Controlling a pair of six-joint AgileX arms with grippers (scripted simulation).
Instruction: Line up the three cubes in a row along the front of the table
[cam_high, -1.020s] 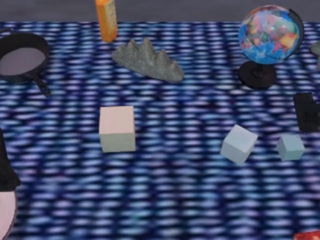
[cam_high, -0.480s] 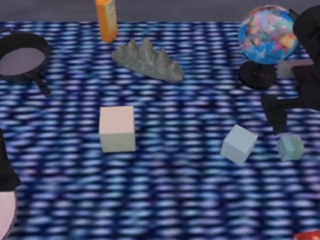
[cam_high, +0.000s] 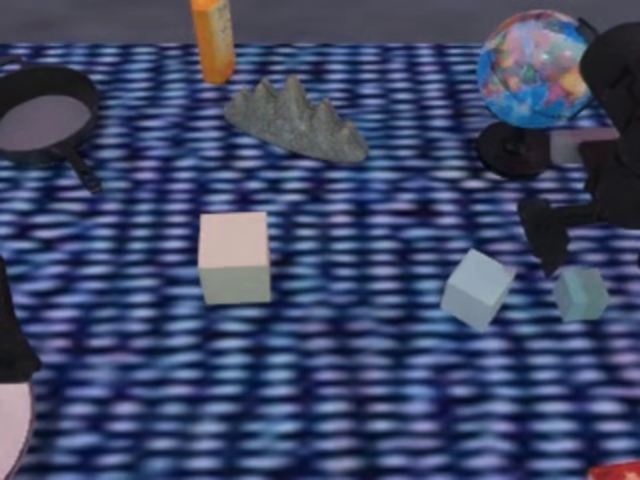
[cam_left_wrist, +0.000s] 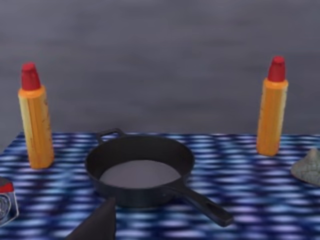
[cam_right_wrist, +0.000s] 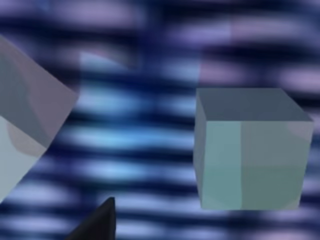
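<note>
The large cream-pink cube (cam_high: 235, 258) rests left of the middle of the table (cam_high: 330, 400). Right of the middle, the medium grey-lavender cube (cam_high: 478, 288) sits turned at an angle. The small teal-grey cube (cam_high: 582, 293) stands near the right edge. My right gripper (cam_high: 588, 252) hovers open just behind and above the small cube, one dark finger (cam_high: 547, 235) reaching down at the cube's left. The right wrist view shows the small cube (cam_right_wrist: 250, 150) close up, the medium cube (cam_right_wrist: 25, 130) beside it, and one fingertip (cam_right_wrist: 102, 220). My left gripper (cam_high: 10, 345) is parked open at the left edge.
A black frying pan (cam_high: 45, 115) sits at the back left, an orange bottle (cam_high: 213, 40) and a jagged grey rock (cam_high: 295, 120) at the back middle. A globe (cam_high: 540, 70) stands at the back right, right beside my right arm. A red object (cam_high: 615, 470) peeks in at the front right corner.
My right arm has swung in from the right edge and come down over the small teal-grey cube. No cube has shifted. The left arm stays still.
</note>
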